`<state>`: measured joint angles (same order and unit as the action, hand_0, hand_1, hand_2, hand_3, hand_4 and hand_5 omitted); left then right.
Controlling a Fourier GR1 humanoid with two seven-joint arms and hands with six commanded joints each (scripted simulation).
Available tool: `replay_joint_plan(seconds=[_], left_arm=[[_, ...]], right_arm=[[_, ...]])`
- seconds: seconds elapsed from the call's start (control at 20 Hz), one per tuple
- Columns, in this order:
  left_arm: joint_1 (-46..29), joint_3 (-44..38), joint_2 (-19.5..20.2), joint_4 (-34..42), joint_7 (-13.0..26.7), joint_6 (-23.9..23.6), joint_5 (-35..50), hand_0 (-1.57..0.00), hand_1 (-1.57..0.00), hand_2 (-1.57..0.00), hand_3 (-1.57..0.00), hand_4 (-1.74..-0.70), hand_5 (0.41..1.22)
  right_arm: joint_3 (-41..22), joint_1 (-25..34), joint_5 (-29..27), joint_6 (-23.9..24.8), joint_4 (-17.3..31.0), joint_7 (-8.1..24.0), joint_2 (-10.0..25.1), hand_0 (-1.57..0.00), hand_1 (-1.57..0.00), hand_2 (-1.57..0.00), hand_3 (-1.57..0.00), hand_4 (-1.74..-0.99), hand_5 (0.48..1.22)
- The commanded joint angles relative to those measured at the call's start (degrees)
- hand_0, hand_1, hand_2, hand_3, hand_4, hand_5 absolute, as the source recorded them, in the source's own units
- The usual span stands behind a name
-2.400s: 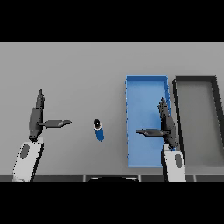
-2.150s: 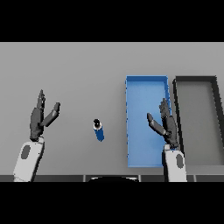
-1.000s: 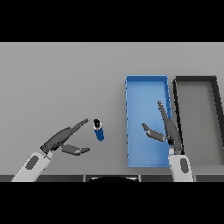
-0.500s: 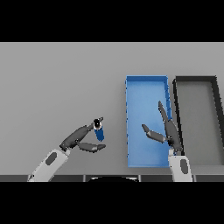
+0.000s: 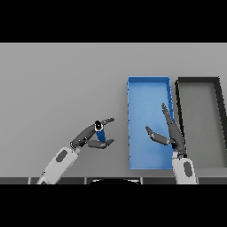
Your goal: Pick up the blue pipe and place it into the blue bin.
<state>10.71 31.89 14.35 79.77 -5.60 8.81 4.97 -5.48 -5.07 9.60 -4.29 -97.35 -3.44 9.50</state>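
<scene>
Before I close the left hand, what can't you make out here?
- Head view: whether the left hand touches the pipe; its fingers cover the pipe's lower part.
- The black bin is cut off at the right edge.
- The right hand hides part of the blue bin floor.

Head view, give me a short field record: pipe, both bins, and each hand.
blue pipe: on the grey table, left of the blue bin
left hand: around the pipe, fingers and thumb either side, not closed
right hand: open, over the blue bin
blue bin: nothing inside
dark bin: right of blue bin, nothing inside
</scene>
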Motion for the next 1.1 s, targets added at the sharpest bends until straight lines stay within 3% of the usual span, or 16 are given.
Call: replay_joint_plan(seconds=[0.0,0.05,0.1,0.2,0.3,0.4,0.45,0.6,0.85,0.95,1.05], left_arm=[[0.48,-0.63,-0.49,-0.55,0.06,0.65,1.34,0.00,-0.12,-0.27,-0.20,-1.22,0.635],[-0.01,-0.34,-1.35,-0.63,-0.02,0.90,1.91,-0.04,-0.25,-0.42,-0.35,-1.27,0.675],[0.16,-0.65,-2.05,-1.48,-0.01,1.16,2.58,-0.18,-0.41,-0.58,-0.59,-1.30,0.784],[0.10,-0.70,-3.21,-1.98,-0.39,0.14,2.52,-0.65,-0.83,-0.94,-0.91,-1.45,0.941],[-0.51,0.37,-4.02,-1.28,-0.89,-0.32,1.32,-0.98,-1.10,-1.16,-1.11,-1.55,1.042],[-1.25,1.39,-3.54,-0.03,-1.21,-0.15,1.24,-1.19,-1.27,-1.31,-1.26,-1.62,1.106],[-1.30,1.66,-3.38,0.11,-1.28,-0.77,0.57,-1.27,-1.33,-1.36,-1.32,-1.59,1.129],[-1.56,2.52,-3.96,0.13,-3.53,-1.76,-1.57,-1.42,-1.45,-1.46,-1.44,-1.52,1.174],[-0.83,0.98,-5.91,4.35,-6.42,-1.75,-0.81,-1.52,-1.53,-1.54,-1.53,-1.48,1.206],[-0.26,1.31,-7.24,5.93,-6.57,-2.05,-1.46,-1.54,-1.54,-1.55,-1.54,-1.48,1.211],[0.29,1.15,-7.59,7.79,-4.32,-2.21,-1.83,-1.55,-1.55,-1.56,-1.55,-1.48,1.215]], right_arm=[[0.09,-0.47,-0.07,-0.03,-0.22,-0.39,0.12,0.00,0.00,0.00,0.00,-1.188,0.556],[0.12,0.42,-0.46,-0.11,0.26,-0.11,-0.25,0.00,0.00,0.00,0.00,-1.196,0.560],[-0.41,-0.26,0.20,-0.06,0.20,-0.59,-0.36,0.00,0.00,0.00,0.00,-1.192,0.560],[-0.09,-0.65,0.04,-0.02,-0.20,-0.88,-0.08,0.00,0.00,0.00,0.00,-1.189,0.562],[0.11,0.14,0.20,0.33,0.49,-0.14,-0.19,0.00,0.00,0.00,0.00,-1.182,0.562],[0.16,0.93,0.17,0.35,0.34,0.42,-0.05,0.00,0.00,0.00,0.00,-1.178,0.561],[0.17,0.43,-0.02,0.12,0.20,0.21,0.05,0.00,0.00,0.00,0.00,-1.176,0.560],[0.04,0.27,0.18,0.08,0.38,0.07,0.04,0.00,0.00,0.00,0.00,-1.174,0.558],[-0.25,0.79,1.15,0.48,1.21,0.20,-0.05,0.00,0.00,0.00,0.00,-1.154,0.550],[-0.33,1.05,1.81,1.00,1.03,0.25,-0.06,0.00,0.00,0.00,0.00,-1.144,0.551],[-0.14,0.90,1.58,0.65,0.78,0.41,0.41,0.00,0.00,0.00,0.00,-1.138,0.555]])
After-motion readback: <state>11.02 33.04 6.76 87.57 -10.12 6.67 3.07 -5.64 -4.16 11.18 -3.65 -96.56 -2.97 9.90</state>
